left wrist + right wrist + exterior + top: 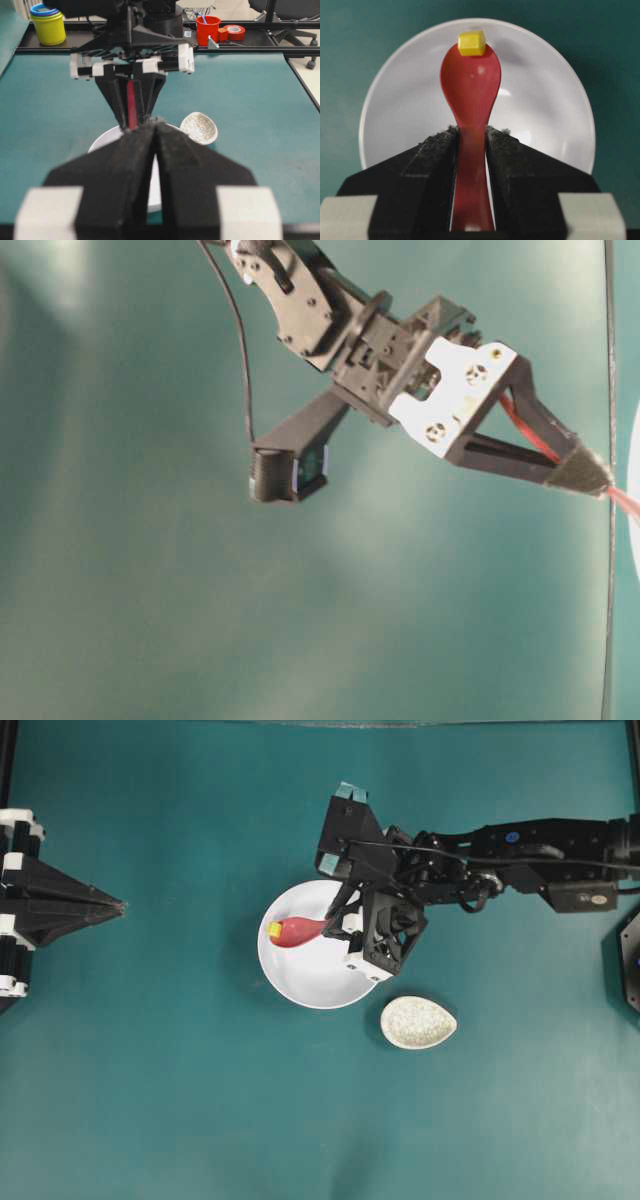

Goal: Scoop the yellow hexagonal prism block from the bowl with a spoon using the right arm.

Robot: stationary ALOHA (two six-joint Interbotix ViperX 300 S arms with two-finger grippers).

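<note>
1. The right gripper [470, 145] is clamped on the spoon [470, 90] handle; the left gripper [118, 906] rests closed, far left.
2. The yellow hexagonal prism block [471, 43] perches on the scoop's far tip, over the bowl [545, 100].
3. Tilt the scoop back, lifting slowly, so it settles inward.

Right tool [470, 137] clamped on spoon [470, 95]; left tool [155, 127] closed.

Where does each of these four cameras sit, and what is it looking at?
Overhead: above the table, facing down; bowl, both arms.
Table-level: low, close; right gripper and a sliver of spoon.
Left wrist: on the left arm, facing across its shut left gripper to the right arm.
Right wrist: faces along the gripped spoon, yellow block at its tip.
Shared: all show the spoon.
</note>
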